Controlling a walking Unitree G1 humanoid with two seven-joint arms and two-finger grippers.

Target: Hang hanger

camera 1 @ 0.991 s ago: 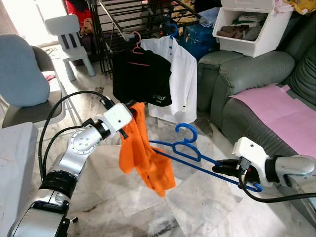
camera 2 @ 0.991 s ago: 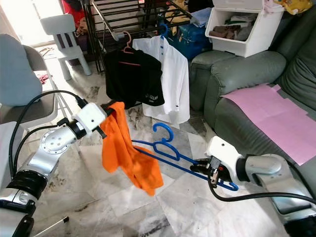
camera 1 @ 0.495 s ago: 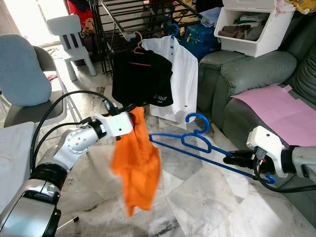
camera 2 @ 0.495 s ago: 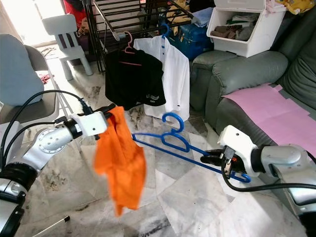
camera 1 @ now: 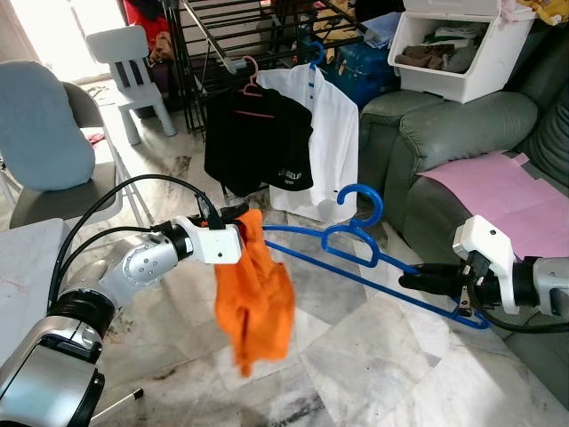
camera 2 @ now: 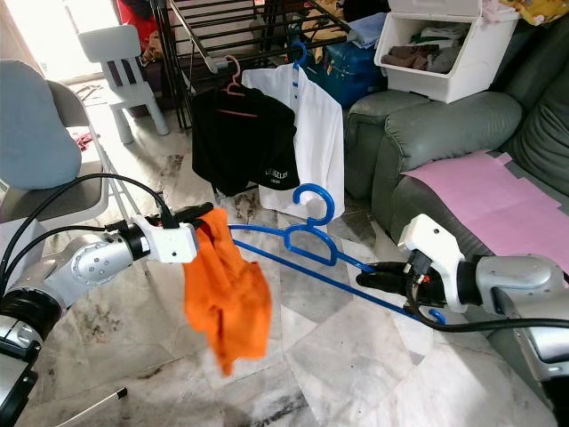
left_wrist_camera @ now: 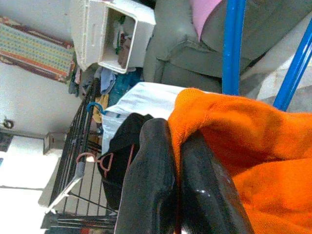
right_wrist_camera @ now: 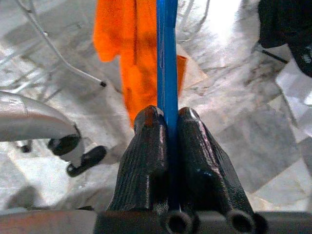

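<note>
Right gripper (camera 1: pixel 411 279): fingers clamped on one end of the blue hanger (camera 1: pixel 356 253); the right wrist view shows the blue bar pinched between both fingers (right_wrist_camera: pixel 151 161). Hanger is held in the air, roughly level above the marble floor (camera 1: pixel 356 356), hook up and pointing toward 12 o'clock, its far end reaching the left gripper.

Left gripper (camera 1: pixel 238 219): fingers closed narrow on a fold of the orange garment (camera 1: pixel 256 301), which dangles free below, toward 6 o'clock. In the left wrist view the cloth is caught between the two fingers (left_wrist_camera: pixel 153 180).

Progress, judged: early to middle. The garment is beside the hanger's far arm, and I cannot tell whether any of it is threaded on. Left to do: dress the hanger, then carry it to the black drying rack (camera 1: pixel 249 36) at 12 o'clock, where a black shirt (camera 1: pixel 258 142) and a white shirt (camera 1: pixel 329 147) already hang.

Change versus 1.0 s ago: hanger has risen and levelled; the hook now sits higher, near the white shirt's hem. Right gripper has moved up and toward 3 o'clock. Left gripper has dropped slightly, and the orange garment still hangs bunched under the fingers.
</note>
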